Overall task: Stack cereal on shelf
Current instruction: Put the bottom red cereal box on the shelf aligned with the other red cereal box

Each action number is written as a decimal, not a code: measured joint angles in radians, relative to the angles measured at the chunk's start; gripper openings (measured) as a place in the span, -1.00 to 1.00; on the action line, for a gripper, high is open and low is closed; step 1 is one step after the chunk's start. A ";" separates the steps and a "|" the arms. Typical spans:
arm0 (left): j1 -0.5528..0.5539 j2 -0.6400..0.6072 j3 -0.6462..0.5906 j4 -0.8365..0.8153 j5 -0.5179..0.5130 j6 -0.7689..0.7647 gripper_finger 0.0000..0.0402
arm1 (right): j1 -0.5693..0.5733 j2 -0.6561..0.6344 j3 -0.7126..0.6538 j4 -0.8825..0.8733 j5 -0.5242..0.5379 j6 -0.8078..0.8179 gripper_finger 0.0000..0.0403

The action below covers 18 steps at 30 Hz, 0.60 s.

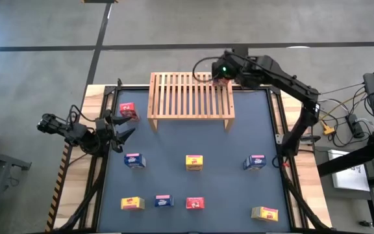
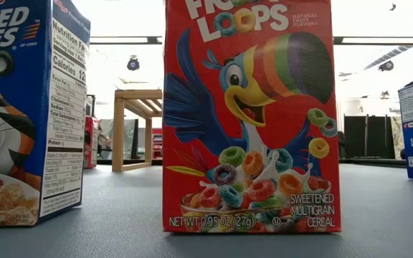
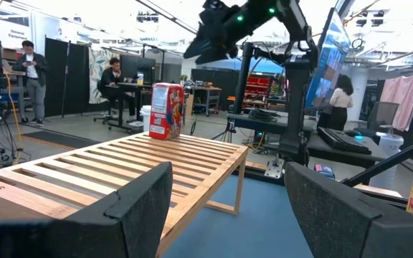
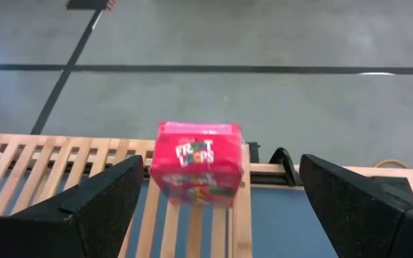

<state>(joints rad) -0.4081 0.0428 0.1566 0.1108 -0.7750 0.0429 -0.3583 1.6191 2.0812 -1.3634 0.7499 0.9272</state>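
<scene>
A red cereal box (image 4: 196, 163) stands upright on the slats at the far right corner of the wooden shelf (image 1: 190, 97). It also shows in the left wrist view (image 3: 166, 111). My right gripper (image 4: 221, 188) is open above this box, its fingers apart on either side and clear of it. My left gripper (image 1: 119, 127) is open and empty near the table's left edge, beside another red box (image 1: 128, 110) that stands on the mat left of the shelf.
Several more boxes stand on the blue mat: blue (image 1: 134, 160), yellow (image 1: 194, 162) and blue (image 1: 254, 162) in a middle row, and yellow (image 1: 132, 203), blue (image 1: 163, 201), red (image 1: 195, 203) and yellow (image 1: 265, 213) near the front edge. People are in the room beyond.
</scene>
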 joint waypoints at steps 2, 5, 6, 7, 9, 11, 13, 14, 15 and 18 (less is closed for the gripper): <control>0.000 0.000 0.000 0.000 0.000 0.000 0.26 | 0.031 -0.028 -0.041 -0.001 0.033 0.035 0.81; 0.000 0.000 0.000 0.000 0.000 0.000 0.26 | 0.076 -0.074 -0.106 0.000 0.075 0.089 0.81; 0.000 0.000 0.000 0.000 0.000 0.000 0.26 | 0.094 -0.093 -0.132 0.000 0.095 0.110 0.81; 0.000 0.000 0.000 0.000 0.000 0.000 0.26 | 0.112 -0.110 -0.161 0.007 0.116 0.128 0.81; 0.000 0.000 0.000 0.000 0.000 0.000 0.26 | 0.149 -0.145 -0.217 0.018 0.160 0.160 0.81; 0.000 0.000 0.000 0.000 0.000 0.000 0.26 | 0.189 -0.186 -0.279 0.034 0.206 0.183 0.81; 0.000 0.000 0.000 0.000 0.000 0.000 0.26 | 0.230 -0.228 -0.340 0.062 0.246 0.196 0.81; 0.000 0.000 0.000 0.000 0.000 0.000 0.26 | 0.247 -0.248 -0.369 0.072 0.265 0.200 0.81; 0.000 0.000 0.000 0.000 0.000 0.000 0.26 | 0.266 -0.267 -0.399 0.085 0.283 0.200 0.81; 0.000 0.000 0.000 0.000 0.000 0.000 0.26 | 0.317 -0.320 -0.488 0.125 0.338 0.200 0.81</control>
<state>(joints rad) -0.4080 0.0428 0.1566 0.1109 -0.7753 0.0430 -0.0413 1.2993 1.5929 -1.2385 1.0883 1.1275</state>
